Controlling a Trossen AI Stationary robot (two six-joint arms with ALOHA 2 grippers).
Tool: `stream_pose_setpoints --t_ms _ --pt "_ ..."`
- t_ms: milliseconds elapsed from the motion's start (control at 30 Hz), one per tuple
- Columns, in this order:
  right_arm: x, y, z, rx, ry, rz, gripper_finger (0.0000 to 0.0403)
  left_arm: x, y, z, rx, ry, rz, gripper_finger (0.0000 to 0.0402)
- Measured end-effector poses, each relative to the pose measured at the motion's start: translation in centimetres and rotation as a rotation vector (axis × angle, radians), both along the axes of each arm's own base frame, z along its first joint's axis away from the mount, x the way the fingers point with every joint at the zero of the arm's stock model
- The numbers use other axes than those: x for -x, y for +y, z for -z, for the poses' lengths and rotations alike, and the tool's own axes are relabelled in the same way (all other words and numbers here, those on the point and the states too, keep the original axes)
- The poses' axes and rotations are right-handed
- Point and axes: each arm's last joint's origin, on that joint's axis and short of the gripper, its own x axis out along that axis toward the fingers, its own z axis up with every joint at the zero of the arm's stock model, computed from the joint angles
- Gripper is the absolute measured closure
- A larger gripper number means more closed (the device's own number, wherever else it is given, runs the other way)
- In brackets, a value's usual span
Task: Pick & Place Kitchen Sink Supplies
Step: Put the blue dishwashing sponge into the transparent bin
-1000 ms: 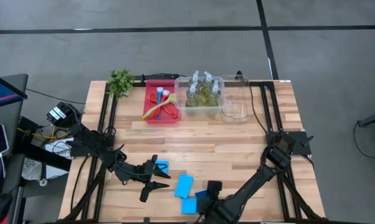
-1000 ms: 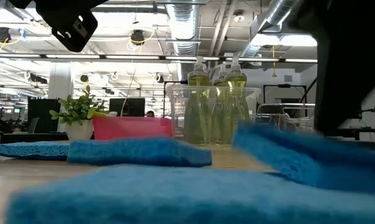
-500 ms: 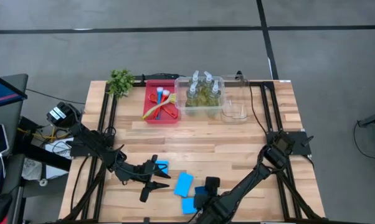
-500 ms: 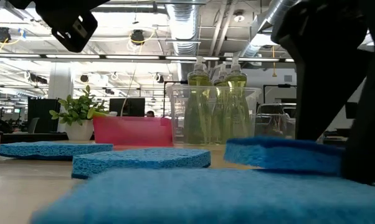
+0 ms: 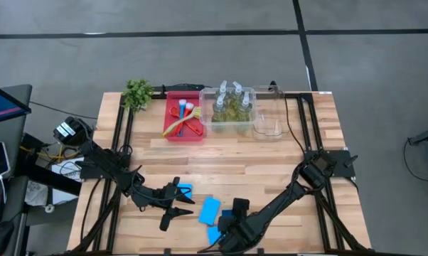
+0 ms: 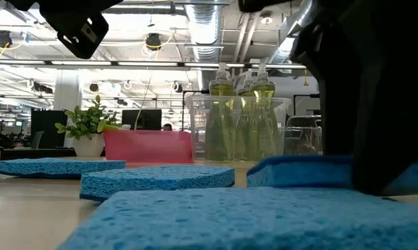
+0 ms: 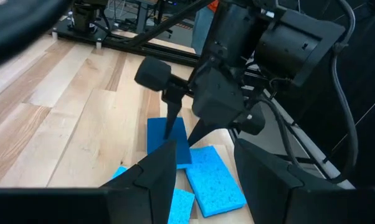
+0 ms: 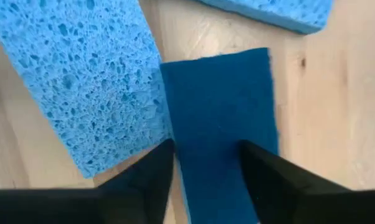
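Dark blue sponge (image 8: 222,130) at the bench's (image 5: 271,171) six o'clock sits under the right tool's (image 8: 203,168) parted fingers; left tool (image 5: 173,213) open

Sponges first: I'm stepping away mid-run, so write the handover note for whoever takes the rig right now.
Right gripper: down over the dark blue sponge at the table's front edge, one finger at its edge, the other over its top, not yet clearly clamped.
Left gripper: open, empty, beside the left light blue sponge.
Other light blue sponges lie flat next to the dark one.
Done: four soap bottles in their clear bin; brushes in the red tray.
Left: all four sponges. The small clear bin looks empty, possibly their place.
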Motion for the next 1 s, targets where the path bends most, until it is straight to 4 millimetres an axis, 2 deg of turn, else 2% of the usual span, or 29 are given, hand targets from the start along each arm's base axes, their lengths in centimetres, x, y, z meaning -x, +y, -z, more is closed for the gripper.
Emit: stream_pose_setpoints --t_ms 267,333,467,667,800,1000 --pt "0.1 0.1 0.0 -0.060 0.043 -0.013 0.0374 0.0 0.0 0.0 0.000 0.000 0.000 0.0239" --pt "0.2 0.2 0.0 -0.068 0.050 -0.014 0.0393 0.0 0.0 0.0 0.000 0.000 0.000 0.0239" --pt "0.4 0.5 0.0 -0.074 0.053 -0.005 0.0386 0.0 0.0 0.0 0.001 0.000 0.000 0.0239" --pt "0.8 1.0 -0.6 -0.079 0.048 -0.018 0.0397 0.0 0.0 0.0 0.010 0.003 -0.002 0.0239" --pt "0.9 1.5 -2.2 -0.091 0.039 -0.029 0.0401 0.0 0.0 0.0 0.022 0.005 -0.005 0.0239" --pt "1.8 2.2 -5.8 -0.045 -0.017 -0.043 0.0401 0.0 0.0 0.0 0.022 0.006 -0.004 0.0239"
